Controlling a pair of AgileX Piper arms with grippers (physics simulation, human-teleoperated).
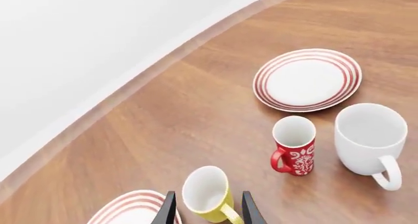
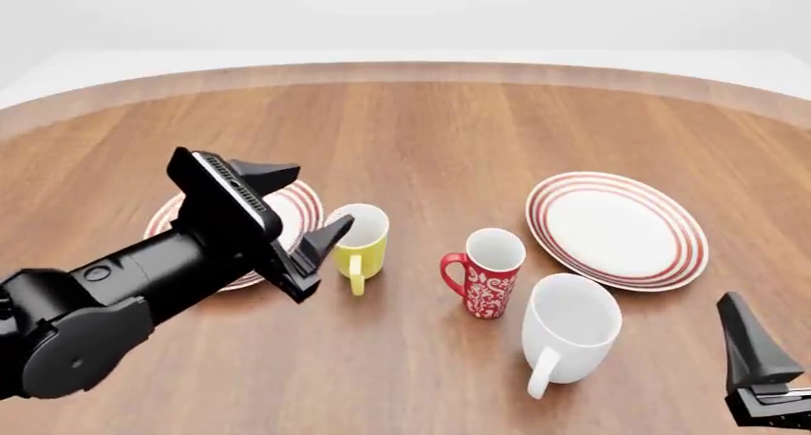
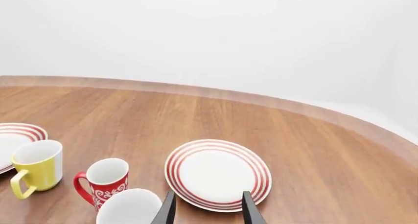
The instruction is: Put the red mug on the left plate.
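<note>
Red mug (image 2: 488, 272) stands upright on the wood table (image 2: 431, 131), near the middle, handle toward the view's left. It's on bare wood, not on either plate. Yellow mug (image 2: 359, 245) is to its left, a gap between them; big white mug (image 2: 568, 329) is just to its right and nearer the camera, close but whether they touch can't be told.

Left plate (image 2: 294, 204), white w/ red rings, lies flat at the left, mostly hidden behind the left arm in the front view; the yellow mug sits just beside its right rim. Right plate (image 2: 617, 228), same pattern, lies at the right, behind the white mug, apart from the red mug.

Left gripper (image 2: 299, 215) hovers over the left plate / yellow mug area, fingers spread wide, nothing between them pinched. In the left wrist view the yellow mug (image 1: 207, 193) shows between the two finger tips, but the front view shows the gripper raised above it, not gripping.

Right gripper (image 3: 205, 209) is low at the near right edge of the table, only partly in the front view; the right wrist view shows its fingers spread apart, holding nothing, w/ the right plate (image 3: 218, 173) ahead of it.
</note>
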